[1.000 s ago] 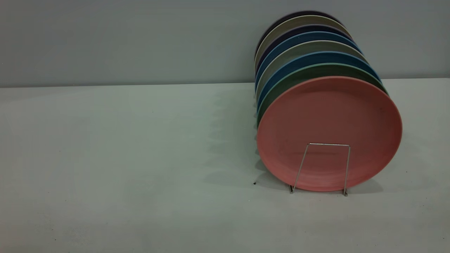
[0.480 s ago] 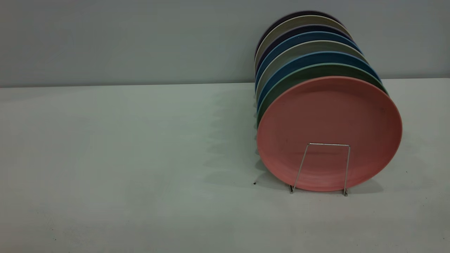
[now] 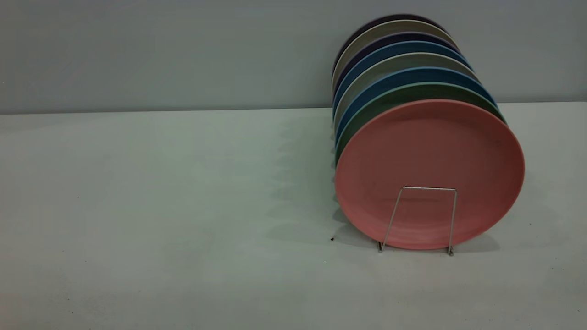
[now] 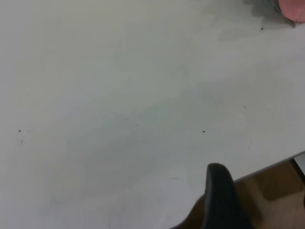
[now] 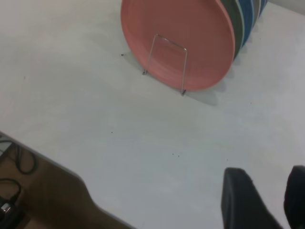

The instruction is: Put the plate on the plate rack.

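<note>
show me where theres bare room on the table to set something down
The table is bare left of the plate rack, out to its near edge, and in the strip before the rack. Crowded: the rack itself, with the pink plate in front and more plates packed behind.

The plate (image 3: 429,156) at the front of the row is a flat salmon pink, no pattern on it. The plate rack (image 3: 418,219) is thin silver wire. Behind the pink one comes a dull green plate (image 3: 367,120), then a blue plate (image 3: 351,109), a grey-beige one, another blue, a dark purple, a pale grey-beige and a near-black one at the back. The table (image 3: 160,206) is plain greyish white with a few dark specks; the wall (image 3: 160,50) is flat grey. The right gripper (image 5: 267,200) has black fingers (image 5: 240,200). Past the table edge near it, the floor is brown.
</note>
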